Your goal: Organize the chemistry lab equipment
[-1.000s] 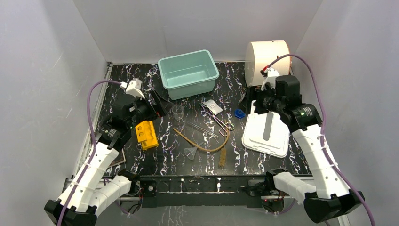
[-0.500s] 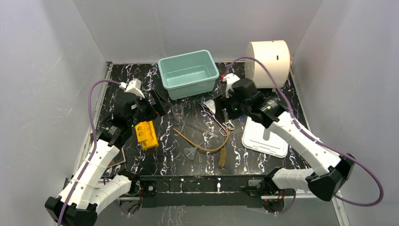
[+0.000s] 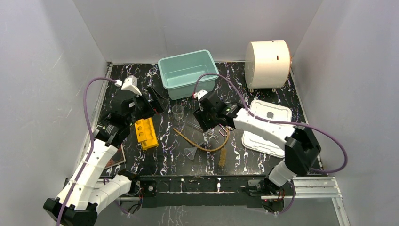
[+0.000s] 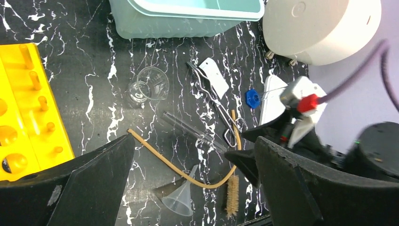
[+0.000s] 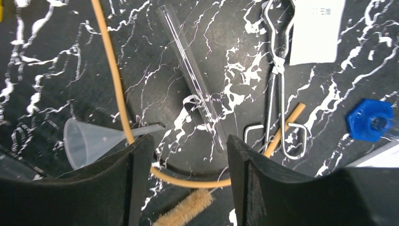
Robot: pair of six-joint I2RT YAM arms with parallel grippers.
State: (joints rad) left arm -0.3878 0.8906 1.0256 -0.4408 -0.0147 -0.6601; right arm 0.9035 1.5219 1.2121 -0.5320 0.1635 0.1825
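The lab equipment lies mid-table: a clear beaker [image 3: 177, 111], glass tubes [image 5: 193, 77], metal tongs [image 5: 277, 70], a tan rubber tube [image 3: 202, 146], a clear funnel [image 3: 191, 152] and a brown bristle brush [image 3: 222, 157]. The blue cap [image 5: 370, 120] is hidden under my right arm in the top view. My right gripper [image 3: 205, 126] hovers open over the glass tubes and the tan tube's bend [image 5: 189, 141], holding nothing. My left gripper [image 3: 157, 99] stands wide open and empty left of the beaker [image 4: 194, 139].
A teal bin [image 3: 188, 73] stands at the back centre, a big white cylinder [image 3: 268, 63] at back right. A white lid [image 3: 266, 129] lies right of the items. A yellow rack [image 3: 146, 133] sits by my left arm. A white card [image 5: 315, 30] lies by the tongs.
My right arm has swung left from over the white lid to above the glass tubes, and its jaws have narrowed somewhat. The left arm has barely moved.
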